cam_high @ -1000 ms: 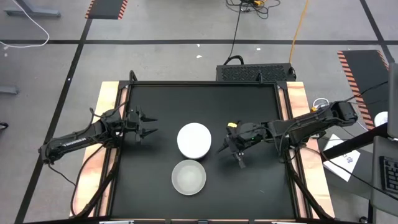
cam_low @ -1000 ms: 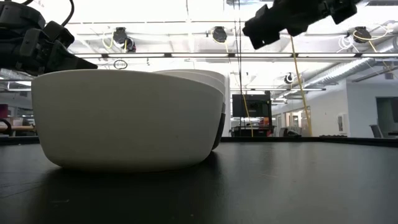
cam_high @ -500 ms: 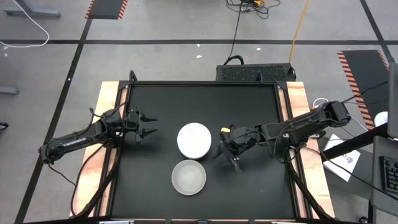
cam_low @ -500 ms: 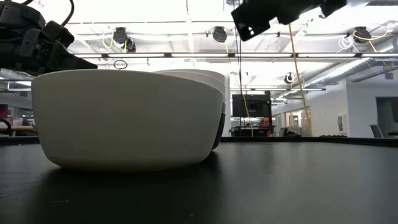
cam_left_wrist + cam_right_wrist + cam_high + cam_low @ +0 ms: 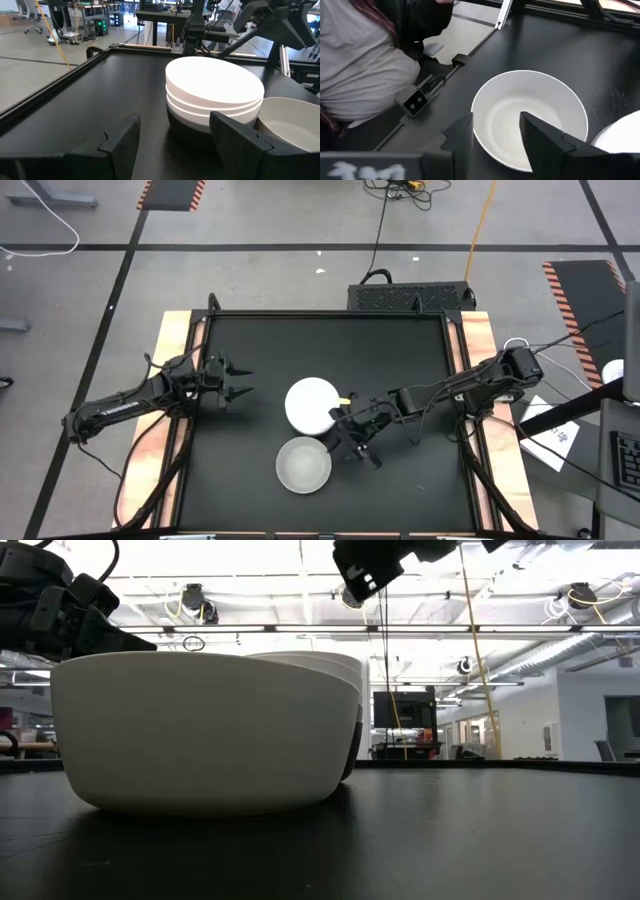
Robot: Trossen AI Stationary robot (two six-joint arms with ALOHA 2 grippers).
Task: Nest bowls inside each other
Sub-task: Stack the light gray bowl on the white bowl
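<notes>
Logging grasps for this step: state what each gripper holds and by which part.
Nothing is held. The right gripper hangs open above the rim of the single white round bowl; the left gripper waits open, apart from the stack of nested white bowls.

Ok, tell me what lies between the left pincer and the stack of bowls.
Only bare black table. In the high view nothing lies between the open left pincer and the stack of bowls; the left wrist view shows the same.

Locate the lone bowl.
In the high view the lone bowl sits near the table's front edge, just in front of the white stack, with the right gripper beside its rim.
</notes>
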